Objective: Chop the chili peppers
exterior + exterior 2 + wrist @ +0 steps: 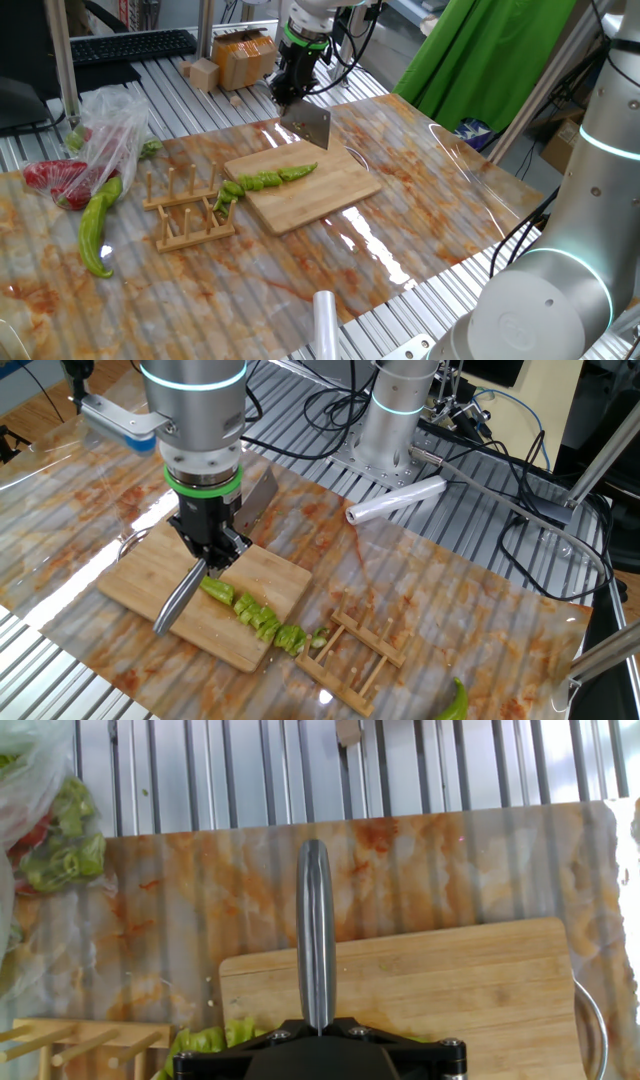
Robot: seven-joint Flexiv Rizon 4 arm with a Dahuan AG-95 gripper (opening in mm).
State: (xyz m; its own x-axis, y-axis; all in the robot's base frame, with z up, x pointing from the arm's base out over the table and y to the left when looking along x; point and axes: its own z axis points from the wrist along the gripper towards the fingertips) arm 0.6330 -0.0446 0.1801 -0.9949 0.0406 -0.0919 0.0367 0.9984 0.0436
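Chili peppers (268, 180) mid-frame on cutting board (330, 190), mostly chunked. Gripper (212, 552) clamped tight on cleaver (308, 125); best dropped squarely over remaining uncut right end.

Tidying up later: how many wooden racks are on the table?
1: the wooden rack stands beside the cutting board, by the cut chili peppers. None other shows.

Bright, even overhead light. White glare streaks on the glossy table sheet (380, 250). Hand view sharp; soft shadows only.
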